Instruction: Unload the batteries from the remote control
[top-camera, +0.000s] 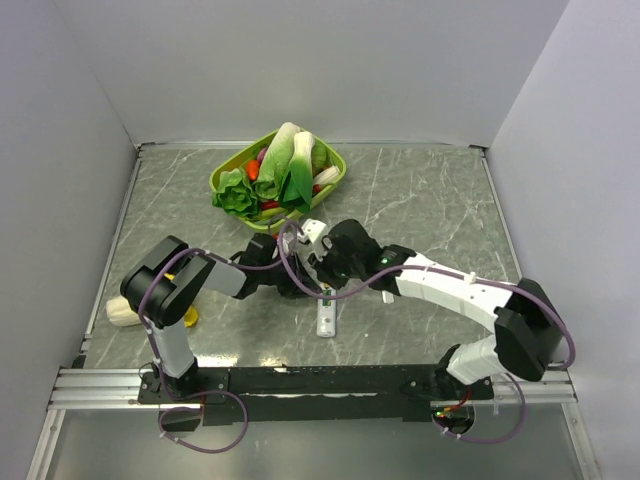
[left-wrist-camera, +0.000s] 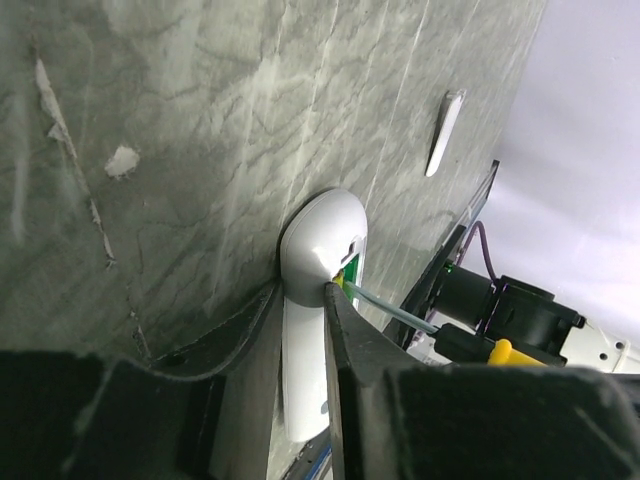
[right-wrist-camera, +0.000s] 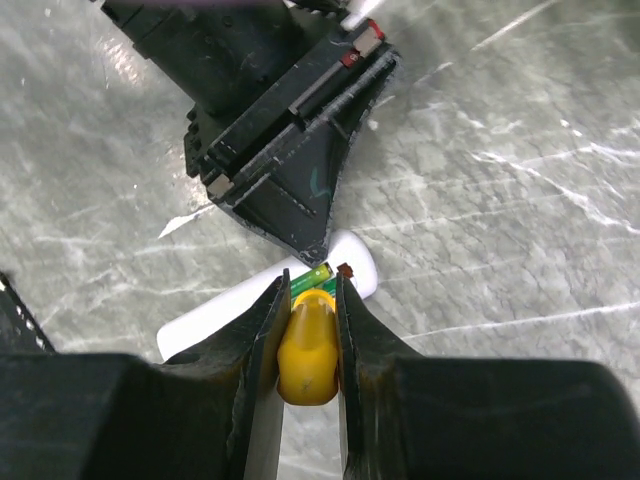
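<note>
My left gripper (left-wrist-camera: 303, 300) is shut on the white remote control (left-wrist-camera: 320, 230), which lies on the marble table with its open recess facing my right arm. A green battery (right-wrist-camera: 312, 277) shows in that recess, and it also shows as a green edge in the left wrist view (left-wrist-camera: 350, 268). My right gripper (right-wrist-camera: 311, 285) is shut on the yellow-handled screwdriver (right-wrist-camera: 308, 350). The screwdriver's shaft (left-wrist-camera: 395, 308) reaches into the recess. In the top view both grippers (top-camera: 297, 283) (top-camera: 325, 268) meet at the table's middle and hide part of the remote.
A small white cover strip (top-camera: 326, 320) lies to the right of the remote, also in the left wrist view (left-wrist-camera: 445, 130). A green basket (top-camera: 335, 160) of vegetables stands behind. A yellow item (top-camera: 190, 318) and a white item (top-camera: 122, 312) lie by the left arm.
</note>
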